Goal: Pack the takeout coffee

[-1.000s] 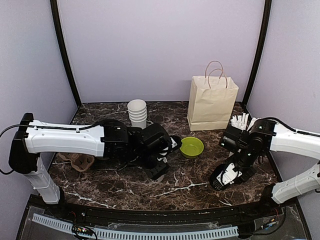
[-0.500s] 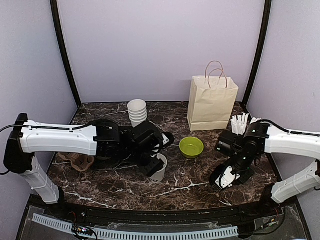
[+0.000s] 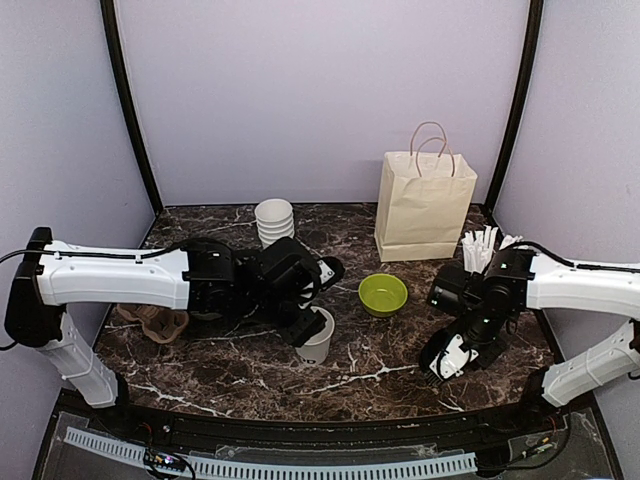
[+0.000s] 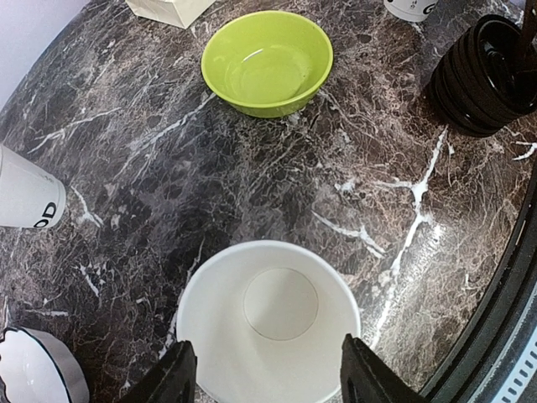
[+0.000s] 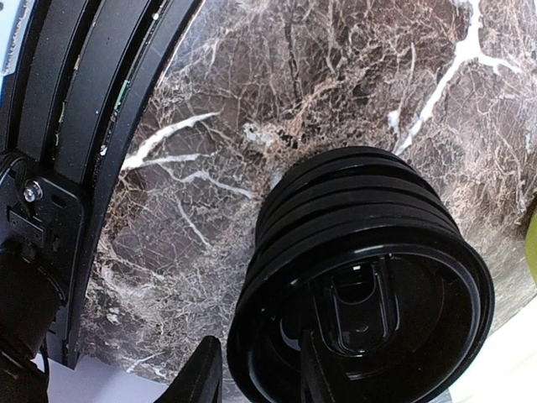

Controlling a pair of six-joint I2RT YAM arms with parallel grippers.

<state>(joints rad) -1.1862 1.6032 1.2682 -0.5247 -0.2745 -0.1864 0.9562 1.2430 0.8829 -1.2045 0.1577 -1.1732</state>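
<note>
Lidding step: cup stands open, nothing packed yet.
Nearest, my right gripper [image 5: 258, 374] points down, fingers slightly parted astride the top rim of the black lids [image 5: 361, 252]; next I must pinch one free. Further in, my left gripper [image 4: 273, 374] reaches down, spread wide around the empty cup [image 4: 277, 302] on the table [image 3: 380, 375], though I cannot tell if it is squeezing. The bag [image 3: 424, 205] stands at the back.

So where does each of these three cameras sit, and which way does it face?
Top: high behind the robot, facing down and forward over the table; left arm and right arm show.
Left wrist: on the left arm, facing down into a cup; left claw shows.
Right wrist: on the right arm, facing down at stacked lids; right claw shows.
Shared: top and left wrist both see the bowl.
</note>
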